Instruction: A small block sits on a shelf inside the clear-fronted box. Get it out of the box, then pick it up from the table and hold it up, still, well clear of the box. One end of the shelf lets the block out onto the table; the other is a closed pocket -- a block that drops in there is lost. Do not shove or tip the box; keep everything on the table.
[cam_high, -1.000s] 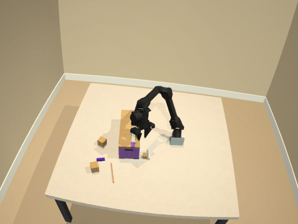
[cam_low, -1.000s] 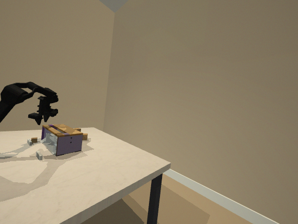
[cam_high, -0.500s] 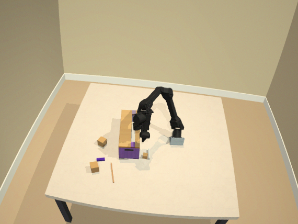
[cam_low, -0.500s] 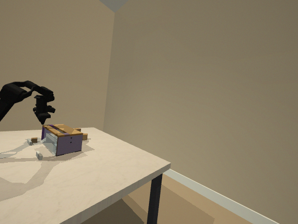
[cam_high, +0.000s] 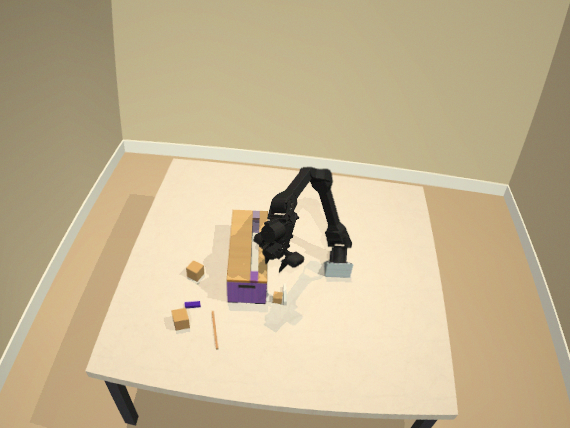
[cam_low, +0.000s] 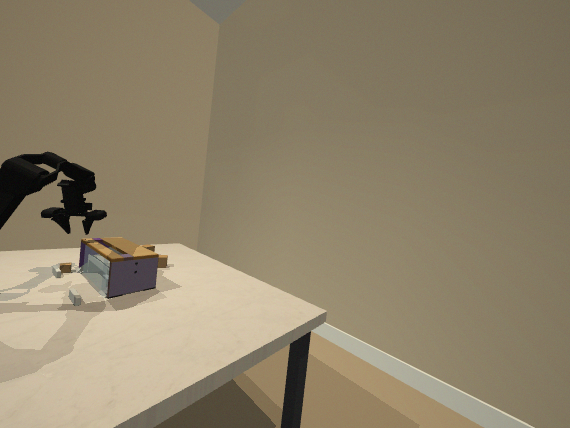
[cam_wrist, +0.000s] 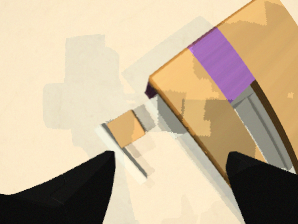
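The small tan block (cam_high: 277, 298) (cam_low: 65, 267) (cam_wrist: 125, 128) lies on the table just outside the purple near end of the box, beside a thin white piece (cam_high: 283, 294). The box (cam_high: 240, 245) (cam_low: 132, 275) (cam_wrist: 266, 36) has a tan top, purple ends and a clear front. My gripper (cam_high: 281, 262) (cam_low: 76, 225) (cam_wrist: 173, 160) is open and empty. It hangs above the box's clear side, well above the table, with the block ahead of the fingertips in the wrist view.
Two tan cubes (cam_high: 195, 270) (cam_high: 180, 318), a small purple bar (cam_high: 192, 304) and a thin stick (cam_high: 215, 330) lie left of the box. A small white piece (cam_low: 75, 297) lies in front of the box. The arm's grey base (cam_high: 338, 269) stands to the right.
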